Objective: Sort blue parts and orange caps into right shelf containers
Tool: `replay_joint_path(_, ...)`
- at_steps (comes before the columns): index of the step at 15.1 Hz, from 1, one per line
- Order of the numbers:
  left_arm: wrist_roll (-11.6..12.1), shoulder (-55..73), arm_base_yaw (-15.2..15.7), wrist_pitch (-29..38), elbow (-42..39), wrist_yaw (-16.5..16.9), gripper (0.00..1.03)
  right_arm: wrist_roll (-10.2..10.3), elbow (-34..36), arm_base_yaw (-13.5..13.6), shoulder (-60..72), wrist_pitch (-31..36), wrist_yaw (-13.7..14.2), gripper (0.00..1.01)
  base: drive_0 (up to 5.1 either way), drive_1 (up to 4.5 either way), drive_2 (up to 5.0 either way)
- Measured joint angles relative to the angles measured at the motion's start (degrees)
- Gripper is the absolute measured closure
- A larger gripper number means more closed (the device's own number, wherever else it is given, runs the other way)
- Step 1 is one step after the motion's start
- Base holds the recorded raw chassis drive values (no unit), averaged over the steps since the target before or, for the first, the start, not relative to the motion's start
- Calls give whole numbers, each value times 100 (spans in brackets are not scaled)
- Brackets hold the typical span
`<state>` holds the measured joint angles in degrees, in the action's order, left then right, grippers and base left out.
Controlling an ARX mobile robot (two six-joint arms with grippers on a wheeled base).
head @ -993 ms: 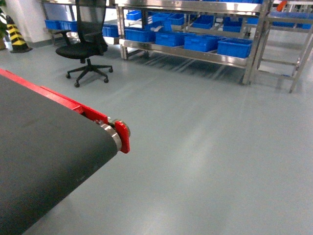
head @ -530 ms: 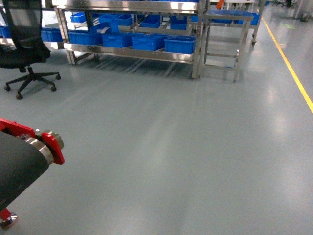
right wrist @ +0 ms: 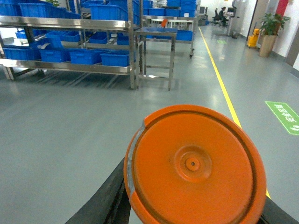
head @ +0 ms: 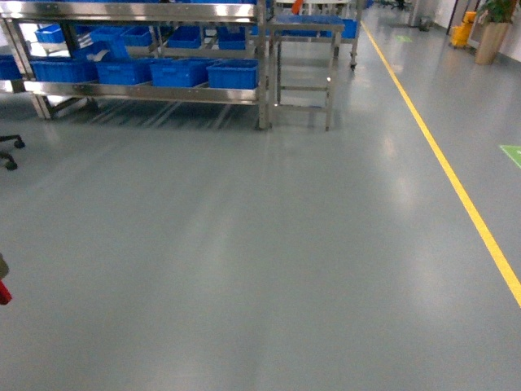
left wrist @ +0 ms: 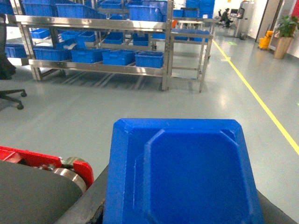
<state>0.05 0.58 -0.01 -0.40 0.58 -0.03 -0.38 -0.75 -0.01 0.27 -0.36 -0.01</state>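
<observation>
A blue part (left wrist: 187, 172), a moulded block with cut corners, fills the lower left wrist view, and my left gripper (left wrist: 184, 215) is shut on it, dark fingers (left wrist: 86, 203) showing at its sides. In the right wrist view my right gripper (right wrist: 194, 215) is shut on a round orange cap (right wrist: 194, 163), its flat face toward the camera. The blue shelf containers (head: 232, 75) stand in a row on a steel rack at the far upper left, also in the left wrist view (left wrist: 149, 58) and the right wrist view (right wrist: 114, 57). Neither gripper shows in the head view.
Grey floor lies between me and the rack (head: 146, 91). A small steel step table (head: 303, 49) stands at the rack's right end. A yellow floor line (head: 456, 187) runs along the right. The red conveyor end (left wrist: 74, 165) is close on my left; a chair base (head: 8, 155) sits far left.
The head view has swung to the right: the conveyor belt and office chair have slid out at the left edge, and the rack has shifted leftward, bringing the yellow line into view.
</observation>
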Motion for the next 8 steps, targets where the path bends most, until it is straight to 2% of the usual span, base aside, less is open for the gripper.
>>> replay_joint_path(8,0,0,-17,-2,0,20,59,0,0,-2,0,2,9,57,-149,-149,-149)
